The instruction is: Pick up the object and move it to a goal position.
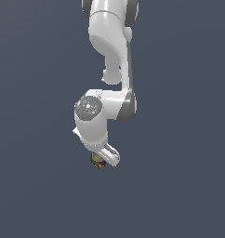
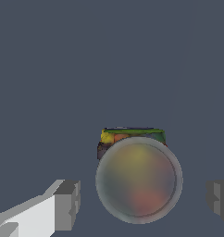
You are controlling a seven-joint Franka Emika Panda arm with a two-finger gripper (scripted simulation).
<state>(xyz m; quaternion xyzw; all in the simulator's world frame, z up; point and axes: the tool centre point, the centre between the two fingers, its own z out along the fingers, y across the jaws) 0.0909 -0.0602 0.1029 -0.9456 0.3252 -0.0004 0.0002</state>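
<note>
The fingers (image 2: 67, 203) stand spread apart on either side of the block (image 2: 138, 178) (rounded top facing the wrist camera), not touching it.

Open floor (image 1: 188, 195) all round, block (image 2: 132, 137) apparently between the claw's (image 2: 144, 199) spread fingers (image 2: 67, 203)
</note>
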